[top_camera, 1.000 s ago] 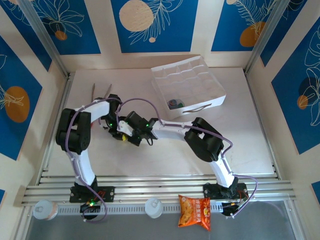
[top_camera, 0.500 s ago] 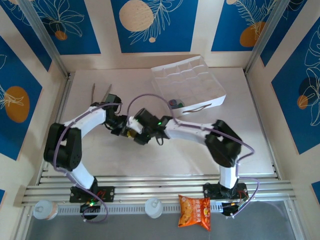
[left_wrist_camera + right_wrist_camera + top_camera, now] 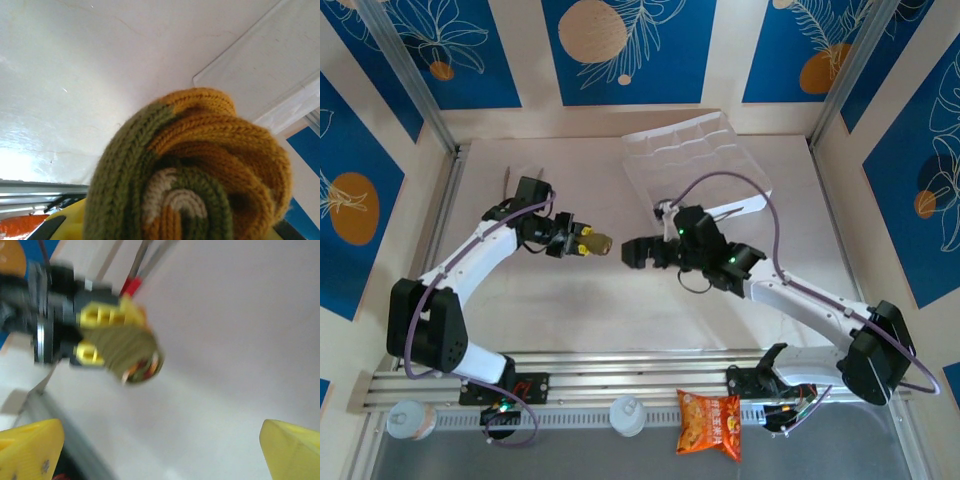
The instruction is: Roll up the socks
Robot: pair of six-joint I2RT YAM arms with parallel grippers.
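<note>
One rolled sock, held fast
Left gripper pinches it left of the divider tray, likely so it cannot unwind; right gripper, jaws spread, faces it, nearer the tray.

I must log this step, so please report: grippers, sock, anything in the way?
Left gripper shut on rolled sock. Right gripper open, facing it, apart. White tray beyond, not in the way.

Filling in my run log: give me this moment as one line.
task: roll socks | left tool: shut on sock, rolled up | right tool: open, empty, facing sock, apart from it
</note>
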